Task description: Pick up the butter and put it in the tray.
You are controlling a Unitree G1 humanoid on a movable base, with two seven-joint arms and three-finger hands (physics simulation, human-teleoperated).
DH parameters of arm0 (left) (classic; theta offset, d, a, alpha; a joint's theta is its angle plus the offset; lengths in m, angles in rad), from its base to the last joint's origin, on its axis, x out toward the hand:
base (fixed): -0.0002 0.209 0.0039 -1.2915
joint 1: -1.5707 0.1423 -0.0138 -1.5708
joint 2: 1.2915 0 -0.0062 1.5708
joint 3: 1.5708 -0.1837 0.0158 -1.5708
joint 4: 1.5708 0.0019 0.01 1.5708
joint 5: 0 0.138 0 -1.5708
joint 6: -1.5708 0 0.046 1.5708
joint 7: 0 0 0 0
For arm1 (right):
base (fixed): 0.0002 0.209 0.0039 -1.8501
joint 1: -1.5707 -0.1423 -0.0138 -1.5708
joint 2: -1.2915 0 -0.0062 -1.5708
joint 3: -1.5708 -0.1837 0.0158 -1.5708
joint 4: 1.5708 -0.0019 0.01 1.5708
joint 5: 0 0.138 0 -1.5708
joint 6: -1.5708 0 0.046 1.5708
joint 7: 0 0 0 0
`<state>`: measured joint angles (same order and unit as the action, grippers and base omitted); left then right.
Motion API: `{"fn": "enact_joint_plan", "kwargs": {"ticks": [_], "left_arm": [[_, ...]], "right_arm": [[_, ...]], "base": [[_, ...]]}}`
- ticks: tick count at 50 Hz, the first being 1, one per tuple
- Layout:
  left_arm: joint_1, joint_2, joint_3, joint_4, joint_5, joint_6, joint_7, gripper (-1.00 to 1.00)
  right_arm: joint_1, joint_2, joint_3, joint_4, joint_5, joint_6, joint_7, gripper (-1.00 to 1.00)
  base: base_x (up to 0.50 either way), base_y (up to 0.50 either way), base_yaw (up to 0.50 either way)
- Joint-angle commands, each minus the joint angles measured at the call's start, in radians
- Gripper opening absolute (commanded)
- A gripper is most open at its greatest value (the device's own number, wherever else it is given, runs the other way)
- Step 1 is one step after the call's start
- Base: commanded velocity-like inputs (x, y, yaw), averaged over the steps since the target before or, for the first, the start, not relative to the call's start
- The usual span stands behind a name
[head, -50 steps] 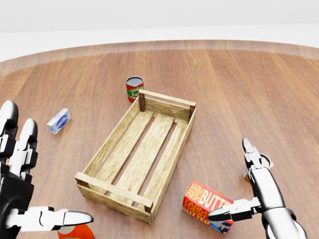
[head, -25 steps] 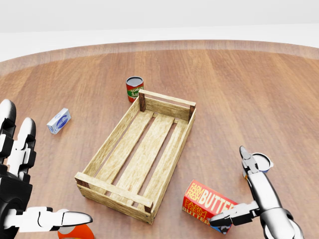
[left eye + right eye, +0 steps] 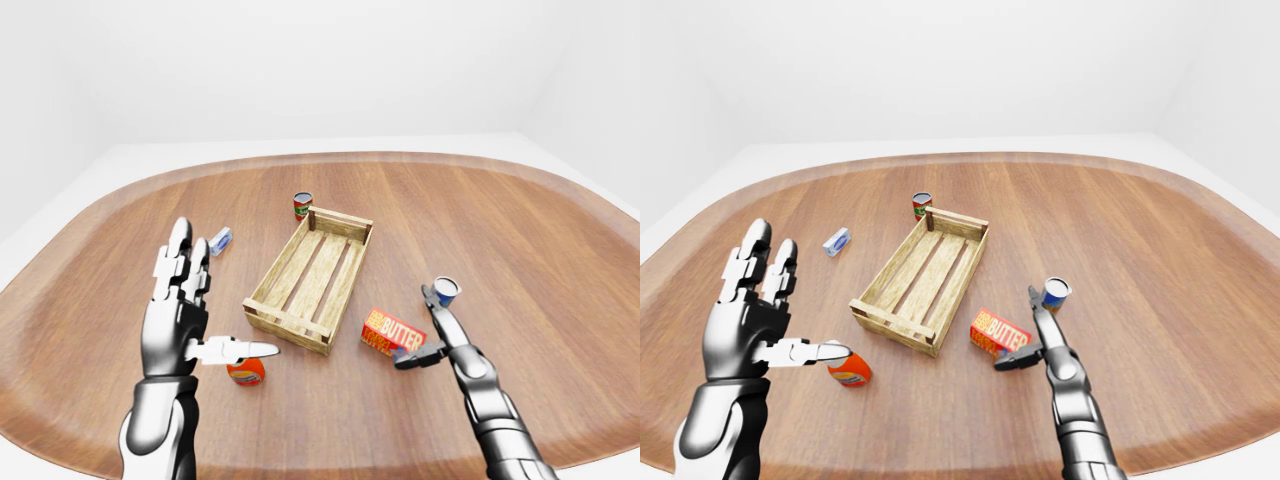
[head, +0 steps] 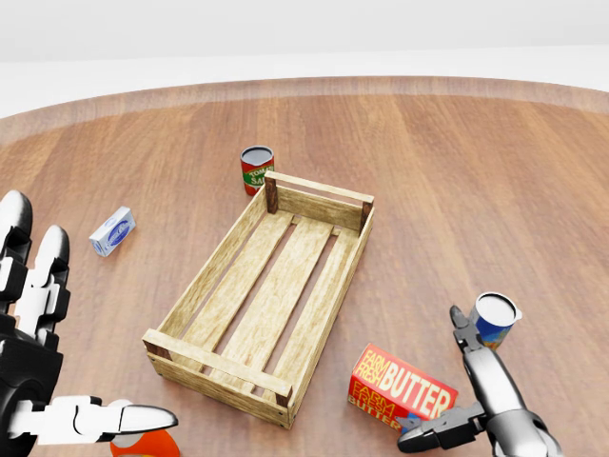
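One butter (image 4: pixel 402 388), one tray (image 4: pixel 268 290)

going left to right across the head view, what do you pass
left robot hand → blue-white carton → red can → tray → butter → blue can

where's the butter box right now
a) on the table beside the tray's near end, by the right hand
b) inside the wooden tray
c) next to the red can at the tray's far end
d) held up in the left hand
a: the butter box lies on the table just right of the wooden tray, with the open right hand at its edge.
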<state>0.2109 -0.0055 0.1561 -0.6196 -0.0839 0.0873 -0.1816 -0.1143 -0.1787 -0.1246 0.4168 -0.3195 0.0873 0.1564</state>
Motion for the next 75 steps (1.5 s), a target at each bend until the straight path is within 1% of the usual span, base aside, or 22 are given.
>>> {"fn": "enact_joint_plan", "kwargs": {"ticks": [1, 9, 10, 12, 14, 18, 20, 23, 28, 30, 32, 33, 37, 44, 47, 50, 53, 57, 58, 62, 71, 75], "left_arm": [[-0.001, 0.001, 0.001, 0.004, 0.001, 0.0, 0.0, 1.0], [0.0, 0.001, -0.002, 0.011, 0.004, 0.0, -0.001, 1.0], [0.001, 0.0, -0.002, 0.013, 0.004, 0.0, -0.002, 1.0], [0.001, 0.001, -0.001, 0.008, 0.003, 0.0, -0.002, 1.0], [0.001, 0.0, -0.001, 0.012, 0.003, 0.0, -0.002, 1.0], [0.002, 0.0, -0.003, 0.011, 0.004, 0.0, -0.001, 1.0], [0.002, 0.0, -0.003, 0.011, 0.004, 0.0, -0.001, 1.0], [0.003, -0.001, -0.004, 0.013, 0.005, 0.0, -0.001, 1.0], [0.004, -0.001, -0.012, 0.016, 0.01, 0.0, 0.001, 1.0], [0.001, 0.001, -0.008, 0.017, 0.007, 0.0, 0.001, 1.0], [0.0, 0.002, -0.005, 0.014, 0.005, 0.0, 0.001, 1.0], [0.0, 0.002, -0.003, 0.015, 0.004, 0.0, 0.001, 1.0], [-0.002, 0.002, -0.002, 0.016, 0.004, 0.0, 0.001, 1.0], [0.004, 0.0, -0.008, 0.01, 0.008, 0.0, 0.0, 1.0], [0.005, 0.0, -0.009, 0.004, 0.008, 0.0, 0.0, 1.0], [0.002, 0.001, -0.007, 0.004, 0.007, 0.0, 0.0, 1.0], [0.001, 0.0, -0.006, 0.004, 0.006, 0.0, 0.001, 1.0], [0.003, 0.0, -0.005, 0.002, 0.005, 0.0, 0.0, 1.0], [0.003, 0.0, -0.005, 0.004, 0.005, 0.0, -0.001, 1.0], [0.003, 0.0, -0.004, 0.001, 0.005, 0.0, -0.001, 1.0], [0.005, -0.001, -0.004, 0.001, 0.007, 0.0, -0.002, 1.0], [0.006, -0.002, -0.004, 0.0, 0.006, 0.0, -0.001, 1.0]], "right_arm": [[-0.002, -0.001, 0.008, 0.047, -0.006, 0.0, -0.007, 1.0], [-0.007, -0.003, 0.007, 0.092, 0.0, 0.0, -0.014, 1.0], [-0.015, -0.004, 0.01, 0.114, -0.001, -0.008, -0.017, 1.0], [-0.019, -0.004, 0.011, 0.123, 0.0, -0.011, -0.02, 1.0], [-0.015, -0.002, 0.015, 0.107, -0.002, 0.0, -0.015, 1.0], [-0.012, -0.004, 0.015, 0.108, -0.003, 0.0, -0.013, 1.0], [-0.016, -0.006, 0.014, 0.128, -0.001, -0.013, -0.016, 1.0], [-0.019, -0.008, 0.014, 0.136, -0.001, -0.016, -0.016, 1.0], [-0.035, -0.011, 0.017, 0.151, -0.002, -0.014, -0.013, 1.0], [-0.039, -0.011, 0.019, 0.141, -0.004, 0.0, -0.008, 1.0], [-0.053, -0.014, 0.019, 0.163, -0.004, -0.007, -0.009, 1.0], [-0.055, -0.012, 0.02, 0.153, -0.004, 0.0, -0.008, 1.0], [-0.07, -0.014, 0.024, 0.185, -0.009, -0.007, -0.015, 1.0], [-0.074, -0.016, 0.026, 0.188, -0.02, -0.001, -0.031, 1.0], [-0.086, -0.021, 0.024, 0.22, -0.02, -0.018, -0.037, 1.0], [-0.091, -0.023, 0.024, 0.237, -0.019, -0.025, -0.041, 1.0], [-0.104, -0.027, 0.025, 0.277, -0.017, -0.041, -0.048, 1.0], [-0.127, -0.032, 0.027, 0.337, -0.01, -0.067, -0.062, 1.0], [-0.136, -0.034, 0.029, 0.362, -0.009, -0.081, -0.065, 1.0], [-0.168, -0.039, 0.032, 0.436, -0.003, -0.109, -0.08, 1.0], [-0.199, -0.047, 0.039, 0.513, 0.009, -0.139, -0.092, 1.0], [-0.23, -0.053, 0.042, 0.582, 0.012, -0.165, -0.104, 1.0]], "base": [[0.0, 0.0, 0.0], [0.0, 0.0, 0.0], [0.0, 0.0, 0.0], [0.0, 0.0, 0.0], [0.0, 0.0, 0.0], [0.0, 0.0, 0.0], [0.0, 0.0, 0.0], [0.0, 0.0, 0.0], [0.0, 0.0, 0.0], [0.0, 0.0, 0.0], [0.0, 0.0, 0.0], [0.0, 0.0, 0.0], [0.0, 0.0, 0.0], [0.0, 0.0, 0.0], [0.0, 0.0, 0.0], [0.0, 0.0, 0.0], [0.0, 0.0, 0.0], [0.0, 0.0, 0.0], [0.0, 0.0, 0.0], [0.0, 0.0, 0.0], [0.0, 0.0, 0.0], [0.0, 0.0, 0.0]]}}
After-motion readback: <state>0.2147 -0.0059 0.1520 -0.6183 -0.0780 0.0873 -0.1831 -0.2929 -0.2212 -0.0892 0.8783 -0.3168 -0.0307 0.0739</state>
